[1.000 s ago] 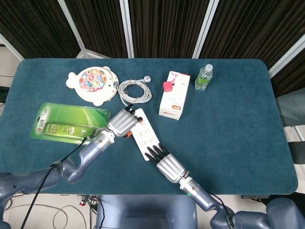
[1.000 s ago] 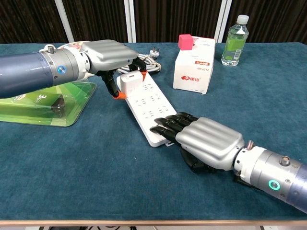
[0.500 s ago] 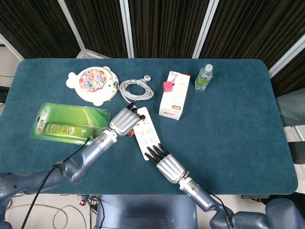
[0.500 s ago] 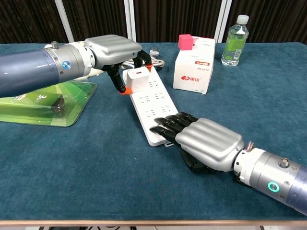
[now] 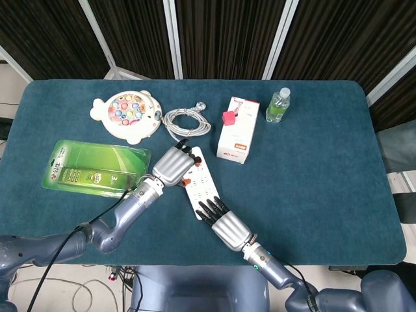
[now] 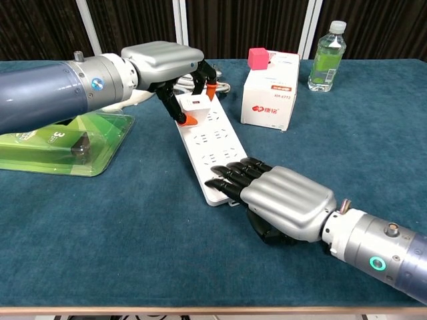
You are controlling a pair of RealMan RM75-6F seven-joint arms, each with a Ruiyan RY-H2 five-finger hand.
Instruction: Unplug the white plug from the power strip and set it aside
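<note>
Gripping the white plug (image 6: 198, 105), left robot hand (image 6: 167, 63) has swung the power strip (image 6: 212, 143) slightly on the tabletop.

A white carton (image 5: 238, 129) with red print stands upright near the middle of the blue tabletop (image 5: 338, 175), with a pink cube (image 5: 229, 117) at its top left edge; in the chest view the cube sits on top of the carton. Just right of the carton, toward the far edge, stands a clear bottle (image 5: 278, 105) with a green label and white cap. Left of the carton lies a coiled grey cable (image 5: 185, 121), and beyond that a cream fish-shaped toy (image 5: 127, 115) dotted with coloured pieces. Nearer than the toy, well left of the carton, lies a flat green blister pack (image 5: 95, 168).
</note>
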